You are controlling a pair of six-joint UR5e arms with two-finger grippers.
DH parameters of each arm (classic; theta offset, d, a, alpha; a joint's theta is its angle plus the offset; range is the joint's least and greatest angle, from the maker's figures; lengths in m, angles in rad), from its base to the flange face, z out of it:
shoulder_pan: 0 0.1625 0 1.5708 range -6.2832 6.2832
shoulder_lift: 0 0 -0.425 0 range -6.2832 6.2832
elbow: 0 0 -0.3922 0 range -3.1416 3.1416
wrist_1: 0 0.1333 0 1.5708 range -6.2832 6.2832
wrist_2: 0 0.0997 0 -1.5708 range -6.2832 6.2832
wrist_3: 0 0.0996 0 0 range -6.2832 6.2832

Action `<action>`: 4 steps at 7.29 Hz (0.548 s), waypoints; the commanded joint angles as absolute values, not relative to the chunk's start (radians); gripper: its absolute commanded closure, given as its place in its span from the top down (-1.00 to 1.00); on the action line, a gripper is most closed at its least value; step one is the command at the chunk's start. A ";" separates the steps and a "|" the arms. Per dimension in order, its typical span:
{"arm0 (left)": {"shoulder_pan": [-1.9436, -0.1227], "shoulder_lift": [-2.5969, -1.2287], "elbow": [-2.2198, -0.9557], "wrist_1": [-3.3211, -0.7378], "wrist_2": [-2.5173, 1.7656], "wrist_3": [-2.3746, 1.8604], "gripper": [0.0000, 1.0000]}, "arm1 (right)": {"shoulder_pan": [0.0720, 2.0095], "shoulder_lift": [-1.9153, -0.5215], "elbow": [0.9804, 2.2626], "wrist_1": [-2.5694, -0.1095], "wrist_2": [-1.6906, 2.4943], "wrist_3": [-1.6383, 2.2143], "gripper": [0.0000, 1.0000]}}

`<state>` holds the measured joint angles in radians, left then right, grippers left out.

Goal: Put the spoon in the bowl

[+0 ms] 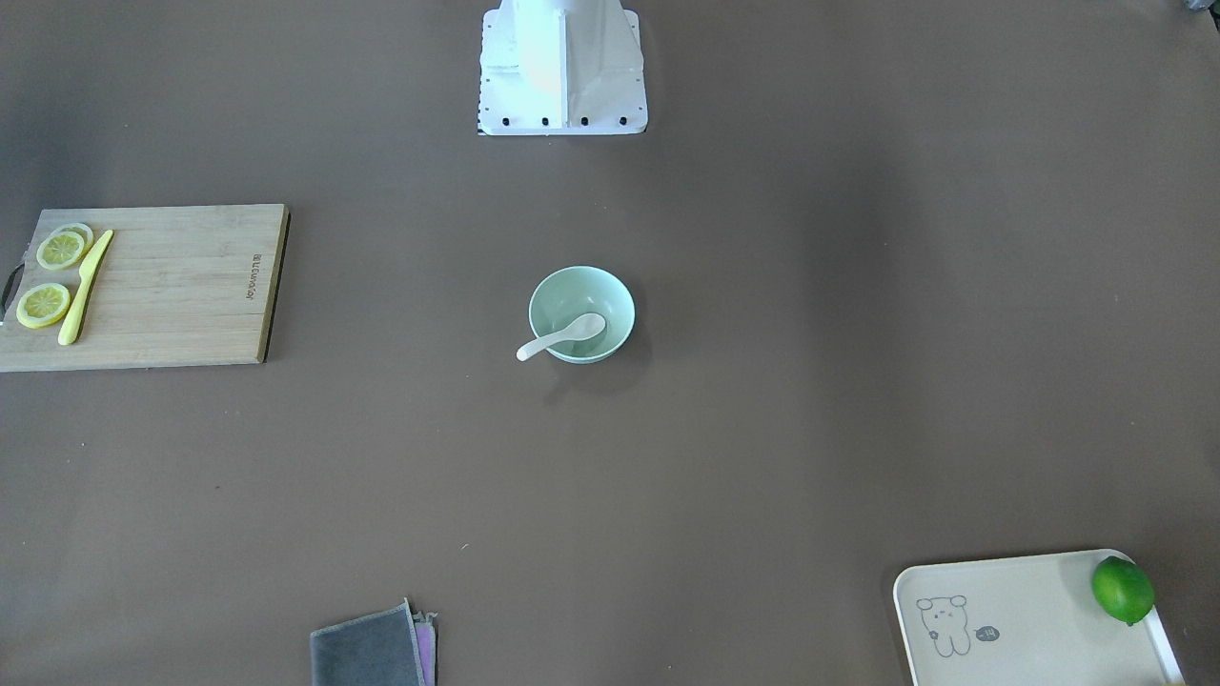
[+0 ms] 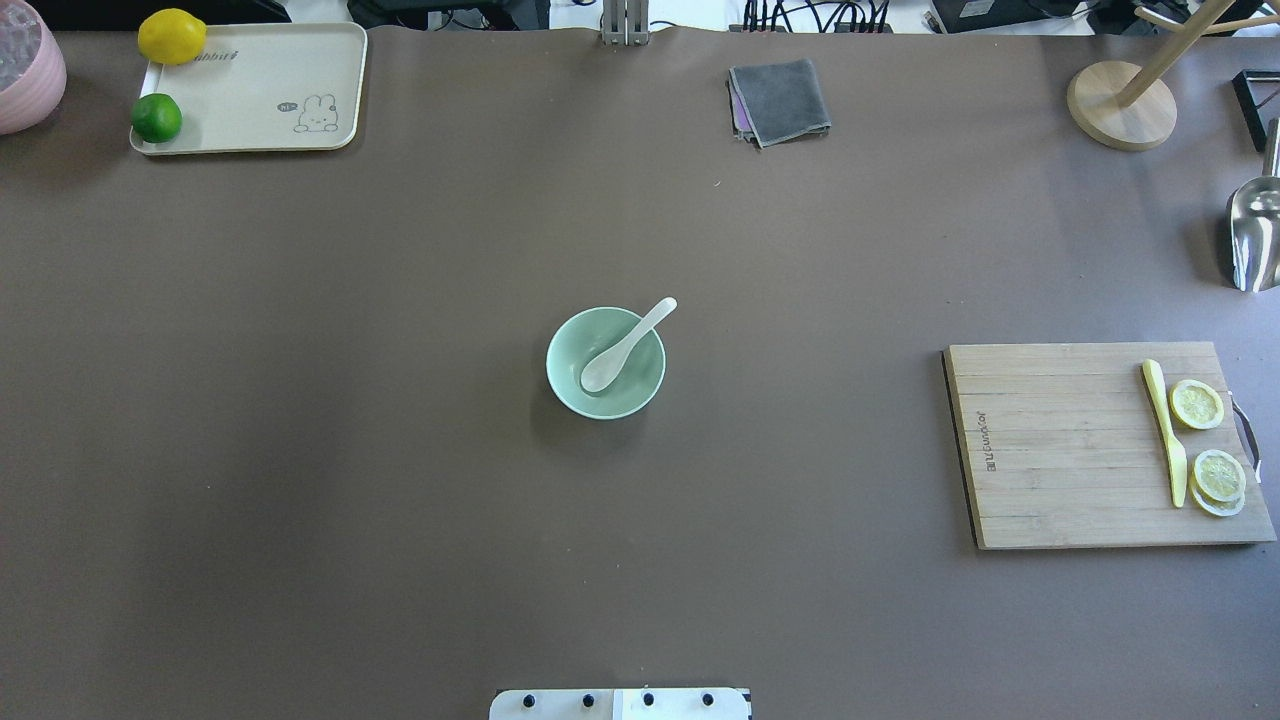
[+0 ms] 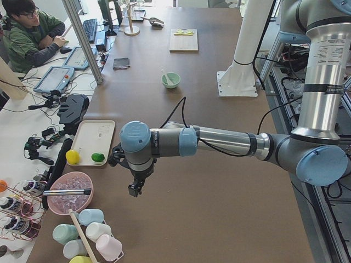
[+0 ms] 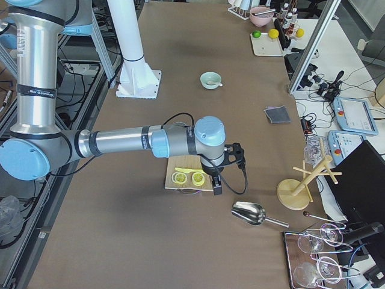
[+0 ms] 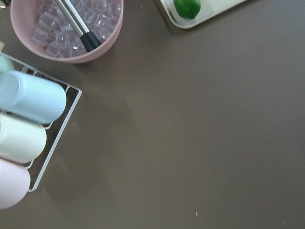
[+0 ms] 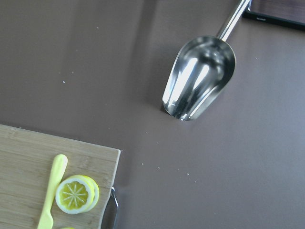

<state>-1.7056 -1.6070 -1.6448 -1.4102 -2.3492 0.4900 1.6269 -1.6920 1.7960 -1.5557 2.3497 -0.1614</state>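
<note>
I've got the bowl [image 2: 577,345] right in the middle of the table [image 2: 300,450]. It's small, round and pale mint green, sitting upright with its mouth open to the top. The spoon [image 2: 630,342] is in it. It's glossy white, and its oval scoop is down on the bowl's inside bottom, hollow side up. The short handle leans on the rim and slants up and out over the far-right edge as I see it from behind the robot, with the tip poking just past the rim.
</note>
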 commanded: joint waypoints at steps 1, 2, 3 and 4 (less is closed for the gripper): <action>-1.712 -1.528 -1.628 -1.439 -2.338 0.488 0.98 | 1.695 -1.802 1.782 -1.557 2.341 -0.202 1.00; -1.713 -1.517 -1.626 -1.439 -2.339 0.489 0.98 | 1.694 -1.819 1.754 -1.549 2.341 -0.190 1.00; -1.715 -1.506 -1.641 -1.442 -2.335 0.491 0.98 | 1.694 -1.824 1.747 -1.551 2.347 -0.195 1.00; -1.717 -1.505 -1.675 -1.440 -2.330 0.489 0.98 | 1.684 -1.827 1.761 -1.530 2.358 -0.198 1.00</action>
